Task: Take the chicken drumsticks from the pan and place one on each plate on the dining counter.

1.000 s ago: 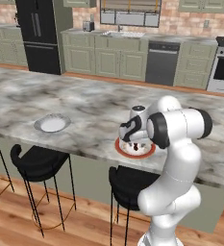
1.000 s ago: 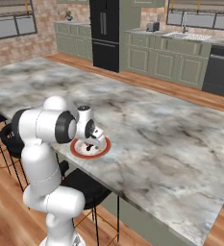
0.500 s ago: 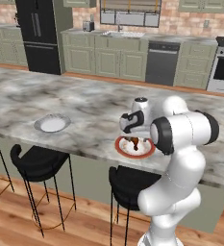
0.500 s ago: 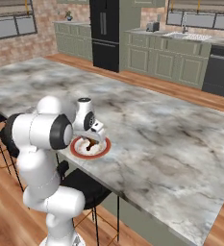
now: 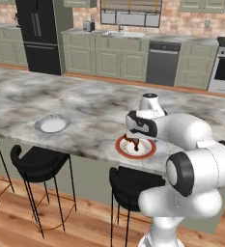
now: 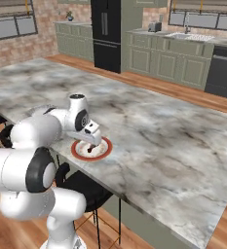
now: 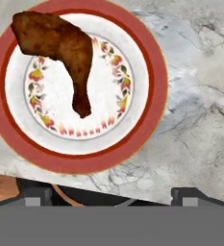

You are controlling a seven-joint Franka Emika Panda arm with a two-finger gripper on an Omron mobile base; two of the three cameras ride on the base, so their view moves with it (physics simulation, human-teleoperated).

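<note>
The room is a kitchen with sage-green cabinets along the far wall, a brick wall behind them, a black fridge (image 5: 40,34), a dark dishwasher (image 5: 163,63) and a wooden floor. In the middle stands the large dining counter (image 5: 46,96) with a grey-white marbled stone top. Black stools (image 5: 36,166) stand at its near side.

On the counter, close to the near edge, lies the red-rimmed plate (image 7: 149,110), white inside with a small ring of flowers. A dark reddish-brown chicken drumstick (image 7: 60,53) lies on this plate, the thick end near the rim and the thin end pointing to the plate's middle. Well apart to the left sits the plain grey-white plate (image 5: 52,124), with nothing on it.

The pincer (image 5: 134,140) hangs just above the red-rimmed plate. Its two dark fingertips (image 7: 36,196) stand wide apart in the hand view, and they hold nothing; the drumstick lies free on the plate.
</note>
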